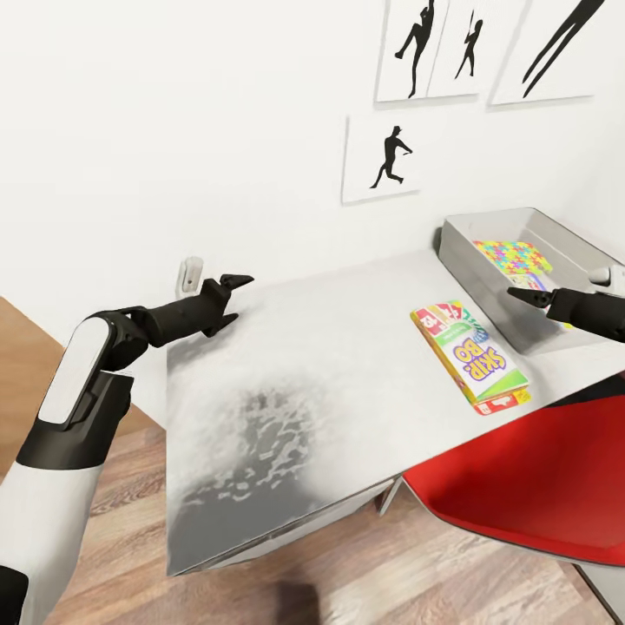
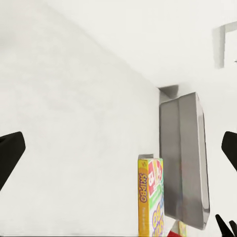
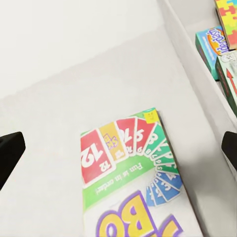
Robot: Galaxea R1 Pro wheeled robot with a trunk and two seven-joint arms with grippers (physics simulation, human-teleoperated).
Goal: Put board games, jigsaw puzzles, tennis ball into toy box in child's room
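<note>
A green, white and red SKIP-BO board game [image 1: 470, 356] lies flat on the pale table [image 1: 330, 347], just in front of the grey toy box [image 1: 457, 252]. My right gripper [image 1: 525, 298] hovers open above the gap between them, and in the right wrist view the game [image 3: 131, 177] lies between its spread fingers [image 3: 10, 153]. Inside the toy box [image 3: 197, 74] lie a jigsaw puzzle [image 1: 512, 256], a blue cartoon board game [image 3: 215, 42] and another board game [image 3: 228, 74]. My left gripper [image 1: 236, 297] hangs open over the table's far left corner, well away from the game [image 2: 150, 197].
A red chair [image 1: 521, 477] is tucked under the table's near right side. The white wall behind carries black silhouette pictures [image 1: 382, 161]. Wooden floor [image 1: 130, 486] lies to the left of the table.
</note>
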